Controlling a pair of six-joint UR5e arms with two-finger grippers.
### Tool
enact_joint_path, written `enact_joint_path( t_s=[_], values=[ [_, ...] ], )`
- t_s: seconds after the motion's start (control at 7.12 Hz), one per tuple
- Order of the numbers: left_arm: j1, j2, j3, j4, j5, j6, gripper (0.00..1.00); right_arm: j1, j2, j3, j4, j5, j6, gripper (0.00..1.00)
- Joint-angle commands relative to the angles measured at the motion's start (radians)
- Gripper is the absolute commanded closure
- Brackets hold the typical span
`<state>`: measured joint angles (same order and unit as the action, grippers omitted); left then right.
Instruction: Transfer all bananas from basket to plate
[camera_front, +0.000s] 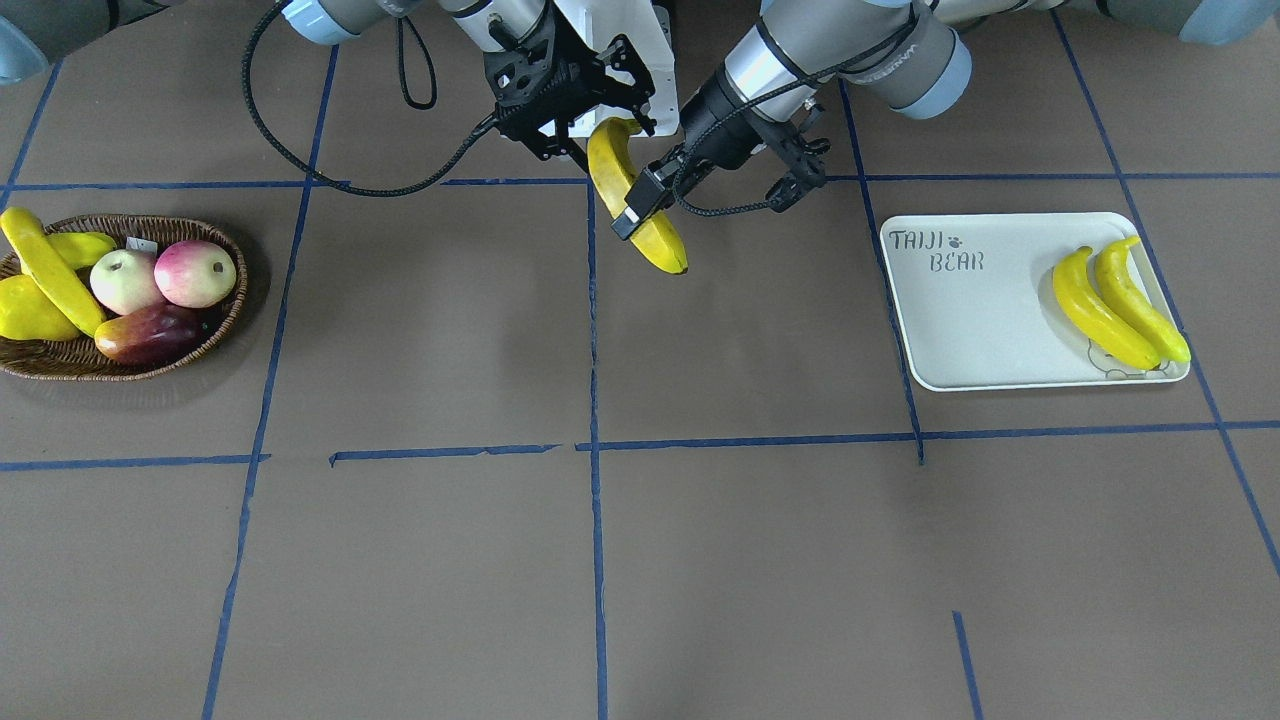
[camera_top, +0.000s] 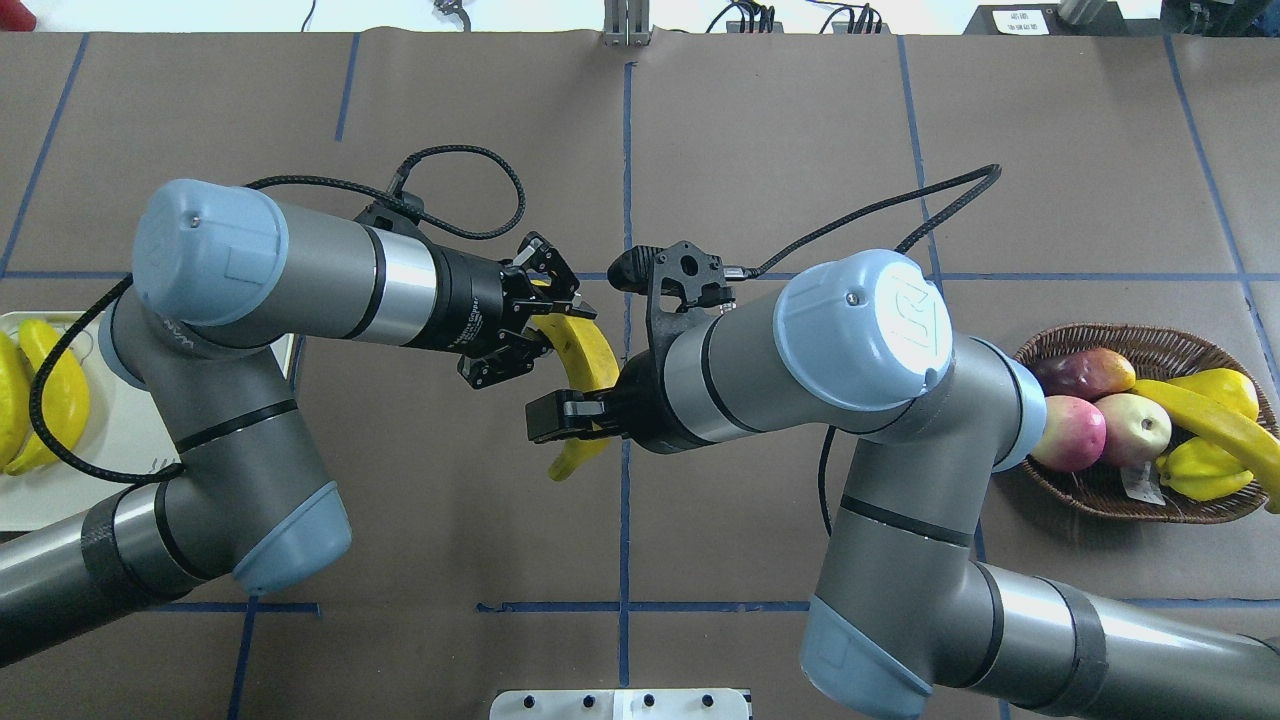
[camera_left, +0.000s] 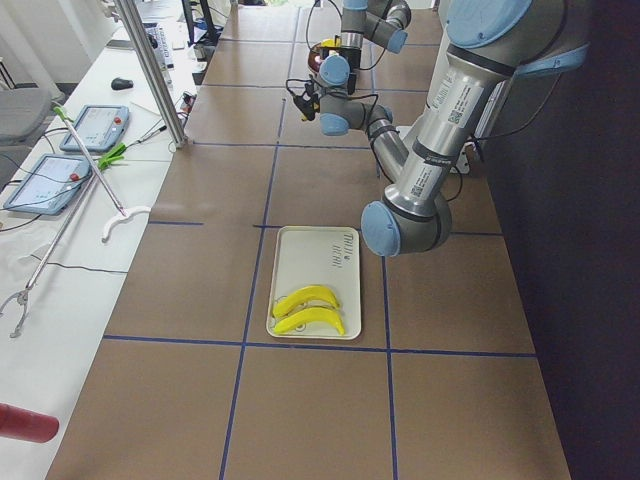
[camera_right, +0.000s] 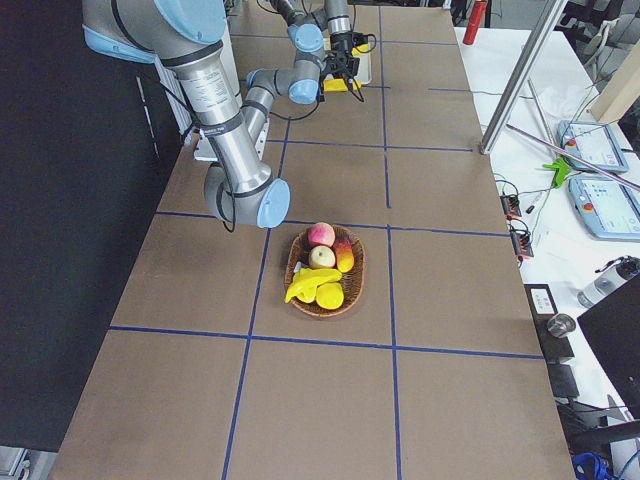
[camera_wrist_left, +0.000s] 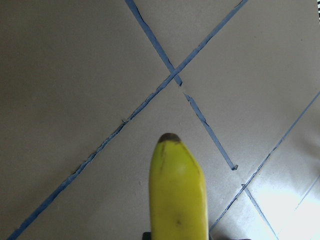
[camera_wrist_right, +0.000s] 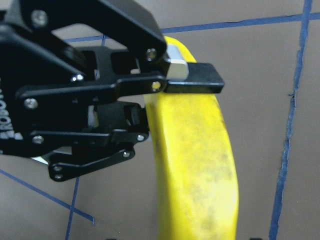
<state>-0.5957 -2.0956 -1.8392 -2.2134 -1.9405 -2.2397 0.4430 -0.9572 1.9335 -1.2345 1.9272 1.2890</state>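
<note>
One banana (camera_front: 662, 245) hangs in mid-air over the table's middle, between both grippers; it also shows in the overhead view (camera_top: 600, 365) and both wrist views (camera_wrist_left: 177, 190) (camera_wrist_right: 200, 175). My left gripper (camera_front: 648, 212) (camera_top: 560, 320) is shut on its middle. My right gripper (camera_front: 605, 135) (camera_top: 565, 420) stands open around the end nearer the robot, with gaps beside the fruit. Two bananas (camera_front: 1095, 310) (camera_front: 1140, 300) lie on the cream plate (camera_front: 960, 330). One banana (camera_front: 50, 275) (camera_top: 1210, 420) lies in the wicker basket (camera_front: 120, 370) (camera_top: 1100, 495).
The basket also holds a pink peach (camera_front: 195, 272), a pale apple (camera_front: 125, 282), a dark red mango (camera_front: 150, 335) and plump yellow fruit (camera_front: 25, 310). Blue tape lines cross the brown table. A bench with tablets (camera_left: 95, 125) runs along the far side.
</note>
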Motion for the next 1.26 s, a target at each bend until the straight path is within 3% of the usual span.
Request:
enact_joint_path(
  t_s=[0.0, 0.28, 0.56, 0.84, 1.12],
  values=[
    [-0.006, 0.008, 0.003, 0.004, 0.002, 0.006, 1.00, 0.046, -0.011, 0.004, -0.019, 0.088, 0.001, 0.01],
    [-0.016, 0.092, 0.003, 0.012, 0.003, 0.017, 1.00, 0.167, -0.089, 0.024, -0.100, 0.250, -0.011, 0.01],
    [-0.055, 0.222, 0.003, 0.035, 0.003, 0.114, 1.00, 0.222, -0.141, 0.021, -0.251, 0.239, -0.084, 0.01],
    [-0.126, 0.365, 0.005, 0.040, 0.003, 0.208, 1.00, 0.290, -0.149, 0.030, -0.441, 0.237, -0.291, 0.00],
    [-0.199, 0.518, 0.008, 0.037, 0.002, 0.396, 1.00, 0.312, -0.250, 0.082, -0.487, 0.228, -0.428, 0.00]
  ],
)
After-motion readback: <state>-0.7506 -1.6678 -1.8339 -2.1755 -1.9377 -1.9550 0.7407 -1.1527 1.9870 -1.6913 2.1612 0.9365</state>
